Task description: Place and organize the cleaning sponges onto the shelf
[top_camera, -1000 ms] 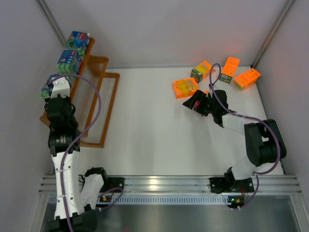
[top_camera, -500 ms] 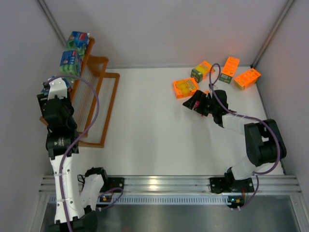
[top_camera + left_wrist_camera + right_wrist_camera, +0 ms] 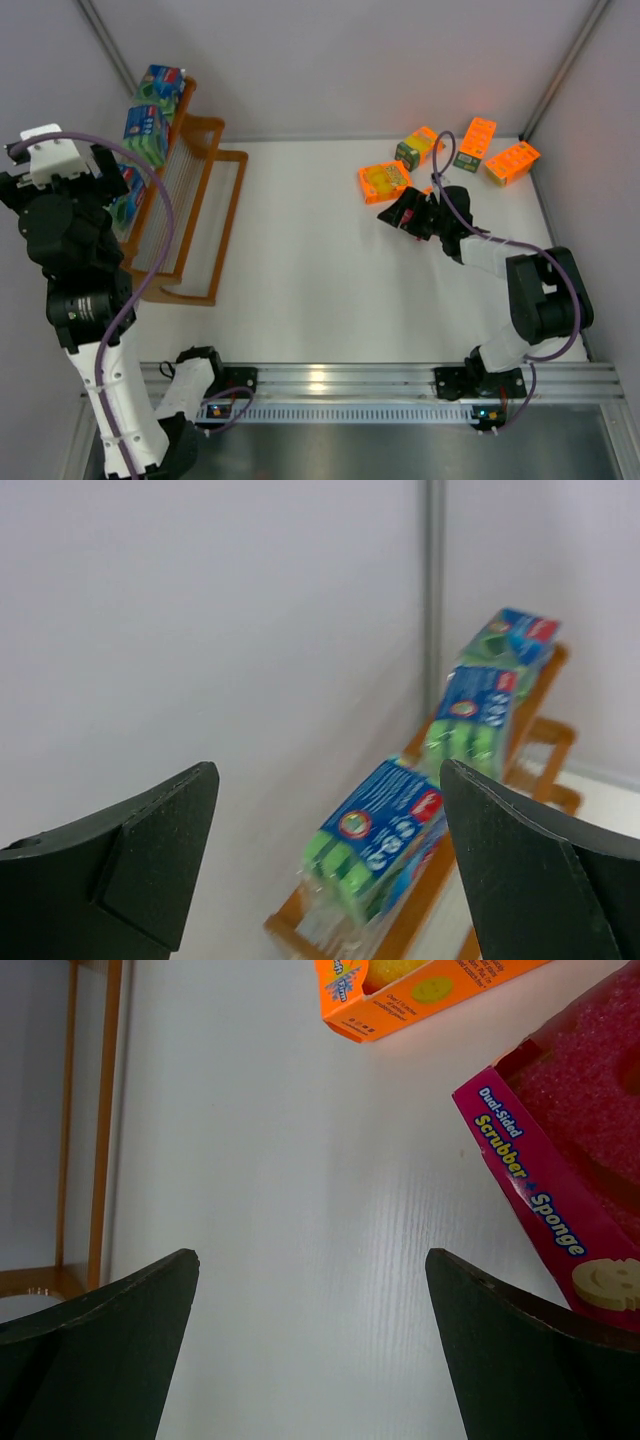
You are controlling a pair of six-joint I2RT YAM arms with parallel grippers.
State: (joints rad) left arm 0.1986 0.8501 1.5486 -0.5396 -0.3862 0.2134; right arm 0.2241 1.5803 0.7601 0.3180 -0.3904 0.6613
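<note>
The orange stepped shelf stands along the table's left edge, toward the far left corner. Three blue-green sponge packs sit in a row along its highest tier. Four orange packs lie scattered near the table's far right corner, with a magenta pack lying flat beside them.

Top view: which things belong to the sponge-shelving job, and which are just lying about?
Job:
shelf
three blue-green packs, on its top tier
orange packs, on the table
pink pack, by the right gripper

Not the job:
aluminium rail
</note>
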